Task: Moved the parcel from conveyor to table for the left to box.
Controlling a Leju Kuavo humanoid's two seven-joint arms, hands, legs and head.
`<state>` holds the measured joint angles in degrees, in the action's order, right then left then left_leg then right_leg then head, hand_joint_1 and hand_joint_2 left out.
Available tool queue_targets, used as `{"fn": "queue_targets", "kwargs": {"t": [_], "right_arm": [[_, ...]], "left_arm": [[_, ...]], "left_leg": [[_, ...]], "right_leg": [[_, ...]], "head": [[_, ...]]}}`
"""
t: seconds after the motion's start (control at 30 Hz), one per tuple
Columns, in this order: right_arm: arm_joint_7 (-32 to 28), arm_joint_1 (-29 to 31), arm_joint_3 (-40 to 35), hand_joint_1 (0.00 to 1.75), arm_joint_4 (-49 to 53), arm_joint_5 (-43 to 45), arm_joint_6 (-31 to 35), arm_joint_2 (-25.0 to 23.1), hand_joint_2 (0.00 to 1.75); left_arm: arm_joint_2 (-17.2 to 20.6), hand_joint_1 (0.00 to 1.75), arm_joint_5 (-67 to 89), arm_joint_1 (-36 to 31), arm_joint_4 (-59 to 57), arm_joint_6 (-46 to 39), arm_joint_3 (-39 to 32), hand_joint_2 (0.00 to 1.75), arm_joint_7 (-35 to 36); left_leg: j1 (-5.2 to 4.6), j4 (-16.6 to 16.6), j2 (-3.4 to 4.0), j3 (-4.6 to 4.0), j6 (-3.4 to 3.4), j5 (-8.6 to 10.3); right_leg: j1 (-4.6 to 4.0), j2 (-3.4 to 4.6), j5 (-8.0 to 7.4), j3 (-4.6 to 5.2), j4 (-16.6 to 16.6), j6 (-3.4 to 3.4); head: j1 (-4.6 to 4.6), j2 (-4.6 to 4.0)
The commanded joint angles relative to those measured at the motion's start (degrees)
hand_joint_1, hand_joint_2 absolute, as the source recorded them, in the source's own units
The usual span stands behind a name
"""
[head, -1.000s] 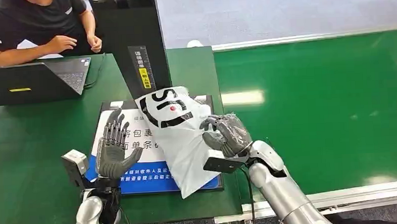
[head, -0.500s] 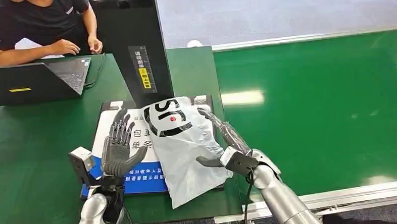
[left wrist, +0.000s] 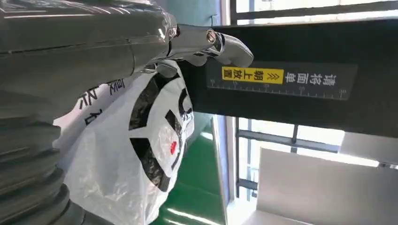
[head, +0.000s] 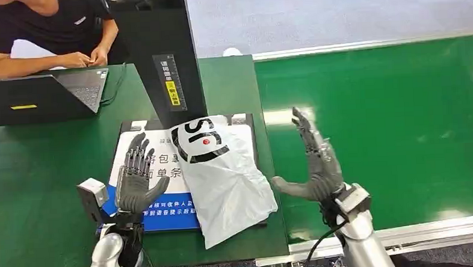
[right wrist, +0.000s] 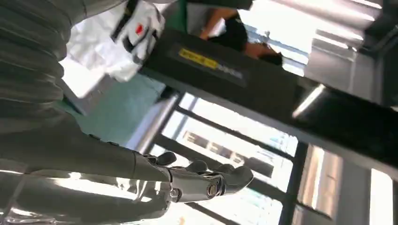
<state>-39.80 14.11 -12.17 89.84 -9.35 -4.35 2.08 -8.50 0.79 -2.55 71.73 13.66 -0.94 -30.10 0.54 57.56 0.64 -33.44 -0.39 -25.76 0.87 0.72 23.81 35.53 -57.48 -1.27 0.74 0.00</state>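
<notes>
The right hand [head: 315,163] stands upright above the near edge of the green conveyor [head: 390,121], palm turned left, fingers spread and holding nothing, just right of the parcel. The left hand [head: 137,177] hovers flat over the blue-and-white sign mat [head: 157,173], fingers straight and apart, empty, just left of the parcel. The white parcel [head: 220,170] lies on the mat on the green tabletop [head: 36,160], bearing black letters and a red dot. Behind it a black post [head: 164,58] carries a yellow label with Chinese characters.
</notes>
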Motion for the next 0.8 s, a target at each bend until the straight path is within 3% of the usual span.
{"fn": "queue_targets", "kwargs": {"t": [0.03, 0.3, 0.8], "right_arm": [[2.57, -9.10, 16.72, 0.00, 11.22, -1.53, -1.07, -2.34, 1.75], [6.37, -10.78, 21.38, 0.00, 2.61, -3.65, -1.31, -4.90, 1.75], [11.54, -8.95, 24.81, 0.00, -8.45, -5.97, -3.67, -8.72, 1.75]], "left_arm": [[1.67, 0.00, 7.07, -0.18, -1.50, -3.39, -0.60, 1.75, 0.59], [1.09, 0.00, 10.94, 0.91, 0.02, -3.44, 1.06, 1.75, 0.27], [-0.82, 0.00, 16.04, -2.51, -4.41, 0.30, 13.52, 1.75, -1.82]], "left_leg": [[0.01, -0.05, -0.22, 0.06, -0.01, 0.00], [0.02, -0.10, -0.10, 0.15, -0.02, -0.02], [0.02, -0.11, -0.16, 0.17, -0.01, 0.02]], "right_leg": [[-0.02, -0.23, 0.05, -0.10, 0.03, 0.06], [-0.04, -0.11, 0.02, -0.16, 0.08, 0.08], [-0.03, -0.17, -0.01, -0.19, 0.10, 0.08]], "head": [[0.02, 0.00], [0.02, 0.00], [0.02, 0.00]]}}
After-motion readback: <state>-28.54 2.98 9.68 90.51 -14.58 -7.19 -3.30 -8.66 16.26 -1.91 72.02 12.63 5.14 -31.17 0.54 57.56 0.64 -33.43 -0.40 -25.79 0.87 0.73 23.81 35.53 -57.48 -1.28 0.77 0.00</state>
